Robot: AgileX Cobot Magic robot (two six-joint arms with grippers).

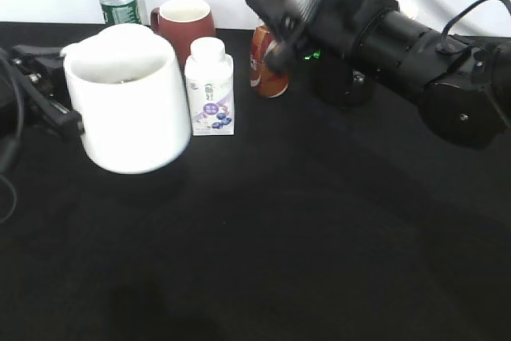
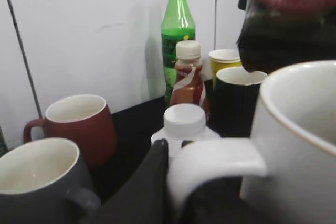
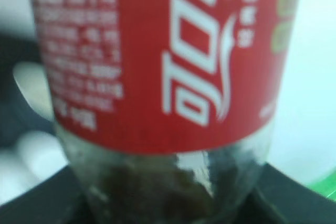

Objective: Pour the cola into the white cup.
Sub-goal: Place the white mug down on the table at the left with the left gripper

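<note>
The right arm (image 1: pixel 415 53) is built of thick, matte black cylindrical segments, with a black cable looping off its far right end and a small screw head on the rounded joint housing. A green soda bottle shows beside it. The left arm (image 1: pixel 36 93) shows black brackets and dark cabling.

Red mug (image 2: pixel 79 124), grey mug (image 2: pixel 37 179), green soda bottle (image 2: pixel 177 30), yellow paper cup (image 2: pixel 224 60), small milk carton (image 1: pixel 210 89) on black table (image 1: pixel 303 229)
</note>
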